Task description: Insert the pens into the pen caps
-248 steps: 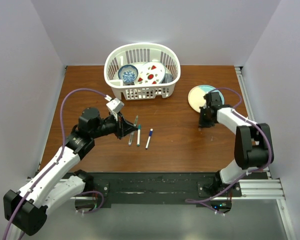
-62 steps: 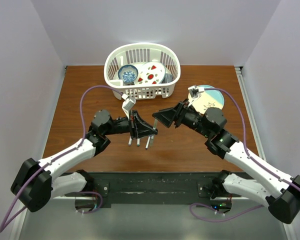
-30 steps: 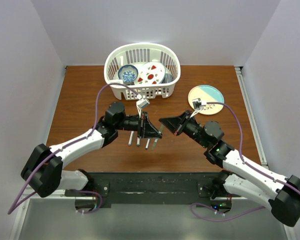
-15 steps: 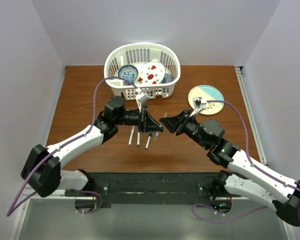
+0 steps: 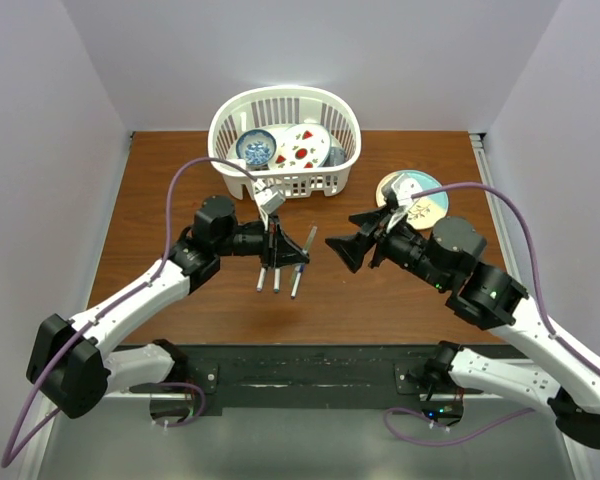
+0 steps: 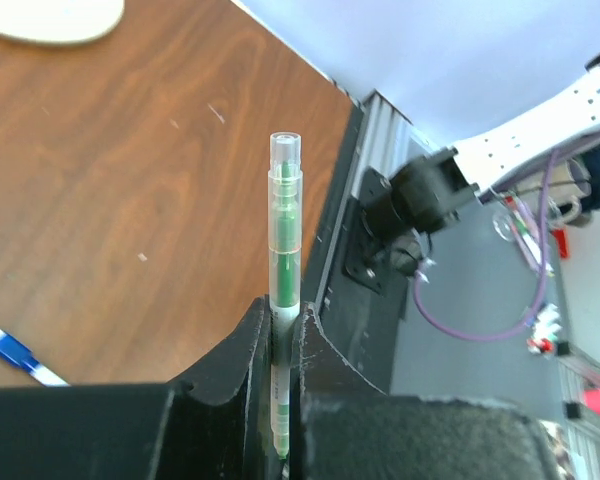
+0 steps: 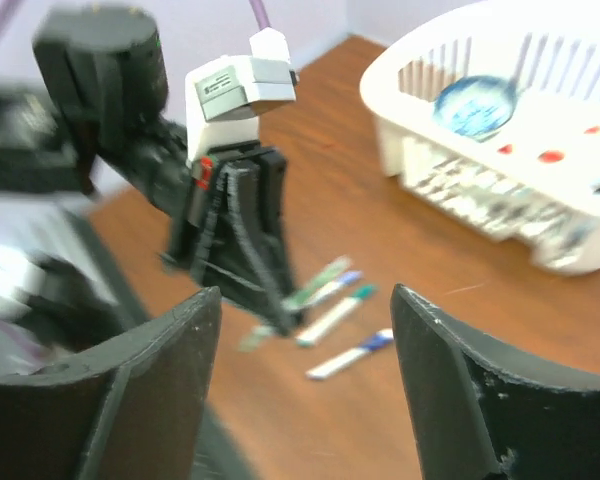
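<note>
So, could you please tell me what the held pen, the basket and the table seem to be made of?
The pen is likely clear glossy plastic, since its green core shows through the barrel. The basket is probably moulded white plastic, with slotted walls. The table is wood or wood-look laminate: brown, visible grain, slight sheen.

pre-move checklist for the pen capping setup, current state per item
1. Grip: left gripper shut on the held pen: ok.
2. Release: right gripper open, holding nothing: ok.
3. Clearance: right gripper apart from the held pen: ok.
4. Cap seated on the held pen's free end: cannot tell; that end looks clear.
5. Next targets: three pens lying on the table below the left gripper: ok.
6. Loose caps located: cannot tell; none made out in any view.
</note>
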